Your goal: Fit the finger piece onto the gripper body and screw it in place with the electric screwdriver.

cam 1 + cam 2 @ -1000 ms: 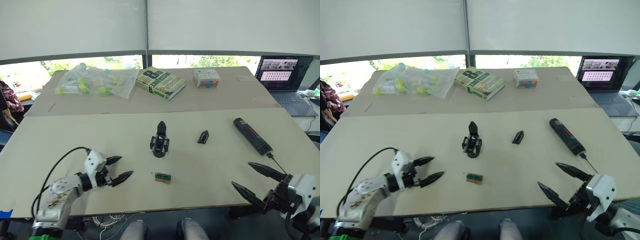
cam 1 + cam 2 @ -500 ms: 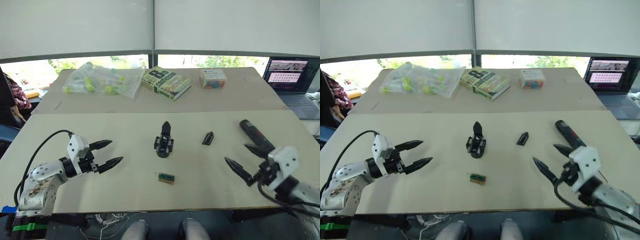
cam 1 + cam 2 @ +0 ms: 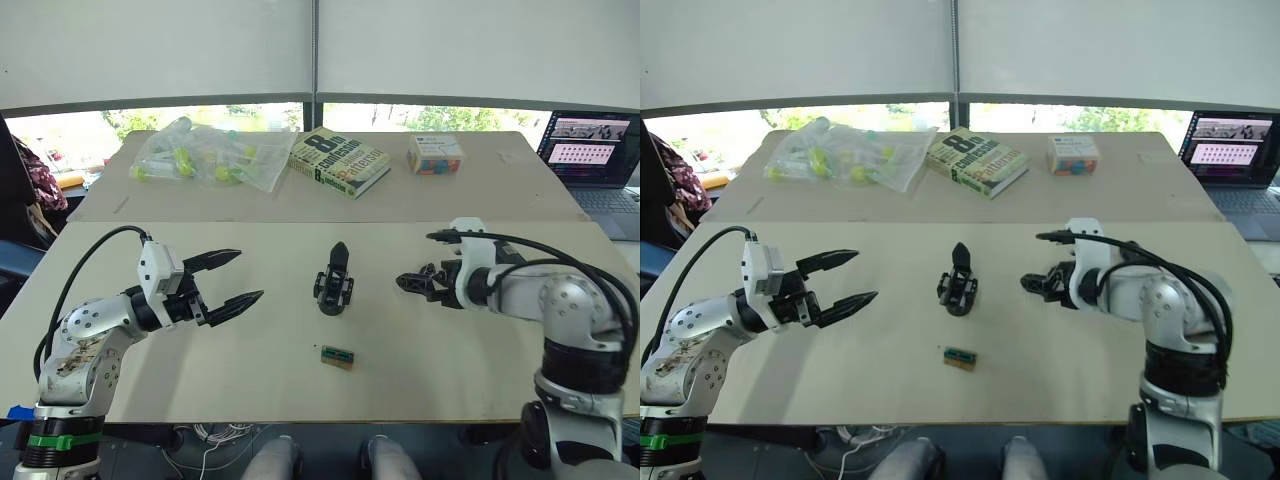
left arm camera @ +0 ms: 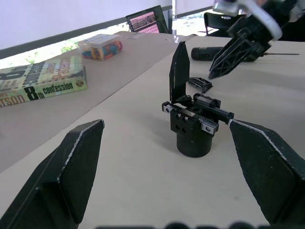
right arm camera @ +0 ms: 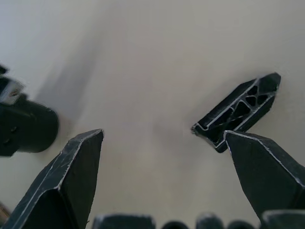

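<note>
Step looks like finger piece pickup. Right gripper (image 5: 162, 157) spread wide, hovering over finger piece (image 5: 238, 110), which lies flat on table (image 3: 250, 350) at gripper body's (image 3: 335, 285) 3 o'clock. Left gripper (image 3: 232, 277) open, empty. Next probably: drop, centre, pinch.

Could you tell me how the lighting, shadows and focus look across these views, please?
Eye views: bright windows behind, even daylight on the table, faint shadows. Left wrist view: the gripper body is sharp, the book softer. Right wrist view: the finger piece is fairly sharp, with a soft smeared shadow across the tabletop.
</note>
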Robot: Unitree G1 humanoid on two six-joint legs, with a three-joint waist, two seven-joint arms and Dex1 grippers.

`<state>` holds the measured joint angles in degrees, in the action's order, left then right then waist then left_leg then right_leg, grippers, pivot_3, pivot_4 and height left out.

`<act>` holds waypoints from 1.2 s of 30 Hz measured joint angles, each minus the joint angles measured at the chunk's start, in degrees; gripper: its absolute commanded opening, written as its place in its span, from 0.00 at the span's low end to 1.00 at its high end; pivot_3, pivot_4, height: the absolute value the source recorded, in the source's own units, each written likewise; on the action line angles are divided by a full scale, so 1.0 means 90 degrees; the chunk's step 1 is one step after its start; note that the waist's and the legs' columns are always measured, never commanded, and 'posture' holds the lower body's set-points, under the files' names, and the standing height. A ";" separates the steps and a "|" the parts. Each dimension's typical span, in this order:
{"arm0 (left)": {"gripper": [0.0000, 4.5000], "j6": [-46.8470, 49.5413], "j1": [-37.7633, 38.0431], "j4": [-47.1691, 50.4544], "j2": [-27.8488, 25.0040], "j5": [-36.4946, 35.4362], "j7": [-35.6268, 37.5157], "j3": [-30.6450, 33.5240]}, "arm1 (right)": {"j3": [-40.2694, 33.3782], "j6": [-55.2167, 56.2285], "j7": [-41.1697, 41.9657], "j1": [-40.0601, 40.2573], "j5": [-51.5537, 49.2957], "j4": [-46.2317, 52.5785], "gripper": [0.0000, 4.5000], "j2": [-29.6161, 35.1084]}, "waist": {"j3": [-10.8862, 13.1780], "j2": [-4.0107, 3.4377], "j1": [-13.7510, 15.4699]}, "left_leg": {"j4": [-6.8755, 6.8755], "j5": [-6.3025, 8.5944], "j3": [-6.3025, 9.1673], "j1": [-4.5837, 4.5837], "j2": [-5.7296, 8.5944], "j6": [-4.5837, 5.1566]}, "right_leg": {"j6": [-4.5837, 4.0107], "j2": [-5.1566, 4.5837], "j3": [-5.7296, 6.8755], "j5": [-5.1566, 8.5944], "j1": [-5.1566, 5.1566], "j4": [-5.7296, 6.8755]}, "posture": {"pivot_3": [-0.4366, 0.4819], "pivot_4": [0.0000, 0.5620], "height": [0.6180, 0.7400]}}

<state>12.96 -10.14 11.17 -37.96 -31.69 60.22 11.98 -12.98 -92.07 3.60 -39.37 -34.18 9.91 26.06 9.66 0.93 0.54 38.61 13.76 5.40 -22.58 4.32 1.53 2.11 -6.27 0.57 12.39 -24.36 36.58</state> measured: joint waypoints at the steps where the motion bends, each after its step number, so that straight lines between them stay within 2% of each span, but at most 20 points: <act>1: 0.99 0.0007 -0.0011 0.0057 0.0000 -0.0002 -0.0002 -0.0029 | 0.0056 0.0003 -0.0106 -0.0101 0.0187 -0.0184 1.00 -0.0056 | 0.0000 0.0000 -0.0012 | 0.0000 0.0000 -0.0004 0.0000 0.0001 0.0000 | 0.0002 -0.0001 -0.0004 -0.0001 -0.0002 -0.0001 | 0.48 0.27 1.00; 10: 0.99 0.0080 0.0406 0.0466 0.0026 -0.0056 -0.0111 -0.0058 | 0.0169 0.0403 -0.0498 -0.0368 0.1279 -0.1080 1.00 -0.0616 | 0.0000 -0.0001 -0.0141 | -0.0005 0.0000 -0.0005 0.0006 -0.0003 0.0001 | 0.0001 0.0007 -0.0005 -0.0002 -0.0003 0.0008 | 0.48 0.27 1.00; 12: 0.99 0.0080 0.0498 0.0521 0.0059 -0.0063 -0.0135 -0.0062 | -0.0019 0.0435 -0.0657 -0.0470 0.1468 -0.1155 1.00 -0.0941 | 0.0000 -0.0002 -0.0164 | -0.0009 0.0000 -0.0006 0.0014 -0.0006 0.0000 | -0.0003 0.0012 -0.0010 -0.0005 -0.0002 0.0012 | 0.48 0.27 1.00; 17: 0.99 0.0080 0.0599 0.0664 0.0086 -0.0069 -0.0214 -0.0059 | 0.0001 0.0439 -0.0704 -0.0478 0.1729 -0.1121 1.00 -0.1147 | -0.0002 -0.0002 -0.0175 | -0.0023 0.0000 -0.0009 0.0036 -0.0008 0.0000 | -0.0004 0.0017 -0.0012 -0.0005 0.0010 0.0009 | 0.48 0.27 1.00; 18: 1.00 0.0080 0.0618 0.0666 0.0101 -0.0069 -0.0238 -0.0059 | 0.0010 0.0441 -0.0712 -0.0476 0.1797 -0.1097 0.88 -0.1212 | -0.0002 -0.0002 -0.0182 | -0.0025 0.0000 -0.0009 0.0037 -0.0010 0.0000 | -0.0004 0.0020 -0.0013 -0.0005 0.0009 0.0009 | 0.48 0.27 1.00; 20: 1.00 0.0080 0.0652 0.0689 0.0129 -0.0070 -0.0268 -0.0061 | 0.0060 0.0459 -0.0703 -0.0454 0.1911 -0.1055 0.75 -0.1271 | -0.0002 -0.0002 -0.0195 | -0.0028 -0.0001 -0.0010 0.0038 -0.0014 -0.0001 | -0.0004 0.0023 -0.0014 -0.0005 0.0007 0.0010 | 0.48 0.27 1.00; 26: 1.00 0.0080 0.0692 0.0782 0.0129 -0.0115 -0.0303 -0.0062 | 0.0248 0.0365 -0.0514 -0.0243 0.1958 -0.0692 0.28 -0.1318 | -0.0002 -0.0002 -0.0203 | -0.0037 -0.0001 -0.0011 0.0042 -0.0018 -0.0001 | -0.0005 0.0029 -0.0016 -0.0005 0.0006 0.0009 | 0.48 0.27 1.00; 27: 1.00 0.0080 0.0691 0.0783 0.0129 -0.0127 -0.0308 -0.0063 | 0.0296 0.0344 -0.0436 -0.0187 0.1954 -0.0584 0.24 -0.1317 | -0.0002 -0.0002 -0.0201 | -0.0038 -0.0001 -0.0011 0.0043 -0.0018 -0.0001 | -0.0005 0.0029 -0.0016 -0.0005 0.0006 0.0009 | 0.48 0.27 1.00; 30: 1.00 0.0147 0.0660 0.0790 0.0140 -0.0209 -0.0353 -0.0071 | 0.0357 0.0432 -0.0140 0.0183 0.1889 -0.0058 0.24 -0.1264 | -0.0002 -0.0002 -0.0184 | -0.0039 -0.0001 -0.0010 0.0040 -0.0018 -0.0001 | -0.0005 0.0029 -0.0015 -0.0005 0.0006 0.0004 | 0.48 0.27 1.00; 32: 1.00 0.0536 0.0556 0.0823 0.0195 -0.0566 -0.0531 -0.0037 | 0.0414 0.0888 0.0148 0.0618 0.1856 0.0321 0.24 -0.1104 | 0.0000 -0.0004 -0.0149 | -0.0039 -0.0001 -0.0010 0.0033 -0.0016 -0.0001 | -0.0002 0.0025 -0.0011 -0.0004 0.0006 -0.0001 | 0.48 0.27 1.00; 35: 1.00 0.1352 0.0115 0.0901 0.0511 -0.1387 -0.1303 0.0156 | 0.0661 0.2544 0.0895 0.1532 0.1928 0.1074 0.24 -0.0317 | 0.0008 -0.0011 -0.0073 | -0.0034 -0.0002 -0.0009 0.0028 -0.0008 -0.0002 | 0.0019 0.0017 -0.0007 -0.0005 0.0014 -0.0020 | 0.48 0.27 1.00; 36: 1.00 0.1577 -0.0158 0.0922 0.0706 -0.1679 -0.1698 0.0250 | 0.0669 0.3294 0.1118 0.1766 0.2030 0.1298 0.24 -0.0091 | 0.0010 -0.0009 -0.0068 | -0.0033 -0.0003 -0.0010 0.0028 -0.0008 -0.0003 | 0.0062 0.0020 -0.0007 0.0004 0.0020 -0.0039 | 0.48 0.27 1.00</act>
<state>27.15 -11.56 19.47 -31.61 -46.79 44.93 14.23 -6.95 -62.42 13.67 -23.48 -15.91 21.59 25.24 9.75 0.85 -0.08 38.31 13.74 5.32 -22.33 4.25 1.50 2.67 -6.10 0.51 12.43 -24.19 36.23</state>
